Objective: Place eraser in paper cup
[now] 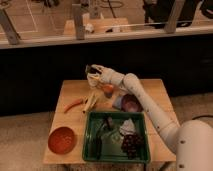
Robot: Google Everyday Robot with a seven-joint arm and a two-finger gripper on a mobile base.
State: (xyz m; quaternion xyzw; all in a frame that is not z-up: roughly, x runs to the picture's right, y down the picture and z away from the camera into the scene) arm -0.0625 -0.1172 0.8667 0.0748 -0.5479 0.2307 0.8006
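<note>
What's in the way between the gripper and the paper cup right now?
Nothing visible. The gripper hangs over the far edge of the table, right at a whitish shape that seems to be the paper cup. The eraser cannot be made out.

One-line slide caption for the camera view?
Gripper raised over the wooden table's far edge, behind a green bin, orange bowl and purple bowl.

One high front-facing view from behind the robot's shoulder, gripper above the far side of the table.
</note>
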